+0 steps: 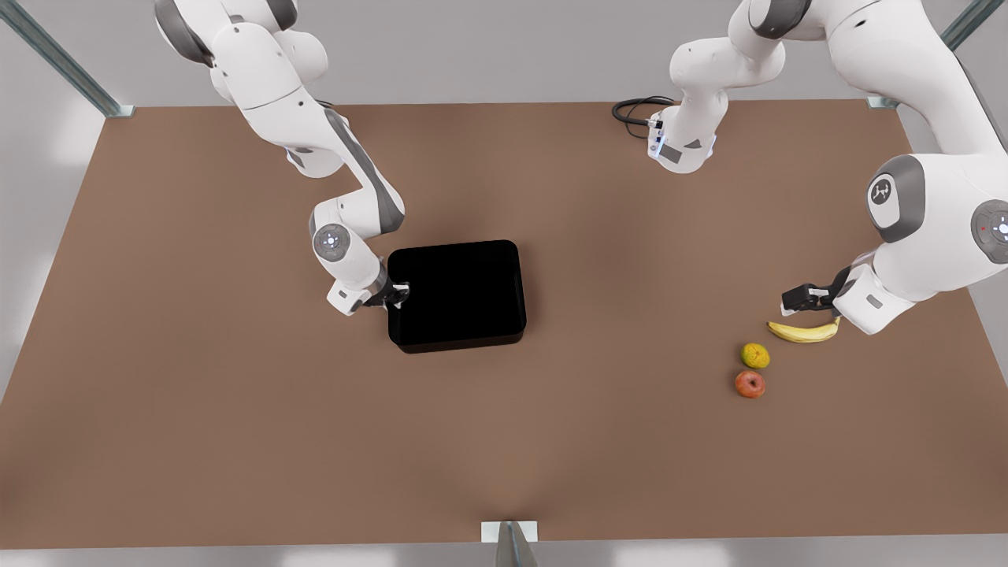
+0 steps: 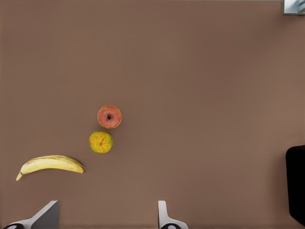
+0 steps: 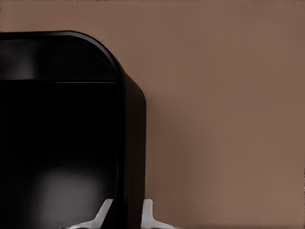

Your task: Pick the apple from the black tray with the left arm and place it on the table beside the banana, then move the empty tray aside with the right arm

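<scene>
Now, working from biggest to smallest: the brown table (image 1: 197,354) carries the black tray (image 1: 461,295), which sits empty near its middle and is my landmark. My right arm (image 1: 299,118) reaches down to the tray's wall on the front view's left, and the right gripper (image 1: 396,294) straddles that wall. In the right wrist view its two pale fingertips (image 3: 103,213) stand one inside and one outside the rim, very near it, but I cannot tell whether they are actually pressing on it. My left arm (image 1: 929,213) waits well away from the tray on the front view's right, its left gripper (image 1: 797,299) spread wide with nothing between the fingers, hovering just above the banana (image 1: 805,331).

The apple (image 1: 750,384) already lies on the table, well apart from the tray, near the banana with the yellow-green round fruit (image 1: 755,356) between them. So I judge the step in hand is shifting the tray.

To do that well I would make sure the wall is pinched firmly before moving, keep the tray flat on the table and slide it, not lift it, since a grip on one edge would let it tip or swivel. I would steer it away from the fruit.

No brand, label or writing can be read anywhere; the left arm bears a small white emblem (image 1: 880,191) on a grey joint, too small to make out.
</scene>
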You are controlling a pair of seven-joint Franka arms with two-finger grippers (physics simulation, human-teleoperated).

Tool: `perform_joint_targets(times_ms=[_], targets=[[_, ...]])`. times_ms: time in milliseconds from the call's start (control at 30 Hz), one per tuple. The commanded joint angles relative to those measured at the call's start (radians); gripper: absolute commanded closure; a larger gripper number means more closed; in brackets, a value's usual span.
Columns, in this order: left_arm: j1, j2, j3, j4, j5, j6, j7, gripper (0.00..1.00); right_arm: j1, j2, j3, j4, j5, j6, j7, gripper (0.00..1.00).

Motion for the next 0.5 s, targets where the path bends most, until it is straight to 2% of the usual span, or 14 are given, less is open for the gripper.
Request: perform_joint_targets(times_ms=[0, 200, 467], targets=[[0.002, -0.001, 0.000, 0.001, 0.000, -0.001, -0.002, 0.00, 0.000, -0.002, 0.000, 0.000, 0.001, -0.007, -0.048, 0.64], [0.002, -0.001, 0.000, -0.001, 0.000, -0.001, -0.002, 0.00, 0.000, -0.012, -0.001, 0.000, 0.001, -0.027, -0.052, 0.82], [0.002, -0.001, 0.000, -0.001, 0.002, 0.001, -0.002, 0.00, -0.005, -0.129, -0.015, 0.071, -0.007, -0.226, -0.052, 0.88]])
